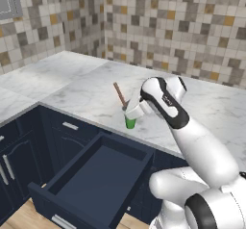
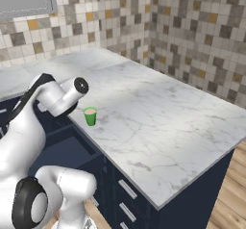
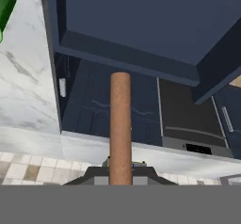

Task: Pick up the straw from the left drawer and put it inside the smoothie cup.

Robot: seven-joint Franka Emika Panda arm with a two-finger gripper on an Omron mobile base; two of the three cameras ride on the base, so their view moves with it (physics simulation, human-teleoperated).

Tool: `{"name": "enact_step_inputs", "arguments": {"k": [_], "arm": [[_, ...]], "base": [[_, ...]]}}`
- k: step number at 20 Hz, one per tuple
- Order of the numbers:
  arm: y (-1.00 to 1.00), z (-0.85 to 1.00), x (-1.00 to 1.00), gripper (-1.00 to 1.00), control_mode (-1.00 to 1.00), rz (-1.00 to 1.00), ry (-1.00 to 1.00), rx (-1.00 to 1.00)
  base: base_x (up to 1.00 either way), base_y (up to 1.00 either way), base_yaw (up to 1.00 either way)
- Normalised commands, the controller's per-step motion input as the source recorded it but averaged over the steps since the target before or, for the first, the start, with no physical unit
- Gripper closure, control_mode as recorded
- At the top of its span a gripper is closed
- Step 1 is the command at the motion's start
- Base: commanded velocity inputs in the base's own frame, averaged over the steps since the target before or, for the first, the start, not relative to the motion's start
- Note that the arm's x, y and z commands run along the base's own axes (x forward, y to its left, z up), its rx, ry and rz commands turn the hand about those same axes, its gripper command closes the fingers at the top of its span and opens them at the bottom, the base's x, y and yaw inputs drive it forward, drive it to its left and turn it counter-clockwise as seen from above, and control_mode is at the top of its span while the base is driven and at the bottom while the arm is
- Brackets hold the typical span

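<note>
The end effector is clamped on the straw, whose long axis runs straight out from between the fingers. In the left base view the straw rises tilted just behind the green cup on the counter, beside the open drawer. I judge its low end must next be aligned over the cup mouth.

Pretty standard kitchen corner: white marble counter wrapping around, backsplash wall in a mix of beige, brown, grey and orange mosaic tiles, navy cabinets with silver handles underneath, and a light wood floor.
</note>
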Motion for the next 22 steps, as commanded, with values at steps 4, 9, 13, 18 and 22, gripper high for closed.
{"name": "enact_step_inputs", "arguments": {"k": [4,9,13,18,22], "arm": [[-0.04,0.00,0.26,1.00,-1.00,0.00,0.00,0.08],[-0.18,0.00,0.13,1.00,-1.00,0.00,0.00,0.05],[-0.32,0.00,0.01,1.00,-1.00,0.00,0.00,0.05],[-0.28,0.00,0.12,1.00,-1.00,0.00,0.00,0.04],[-0.14,0.00,0.32,1.00,-1.00,0.00,0.00,0.02]], "base": [[0.00,0.00,0.00],[0.00,0.00,0.00],[0.00,0.00,0.00],[0.00,0.00,0.00],[0.00,0.00,0.00]]}}
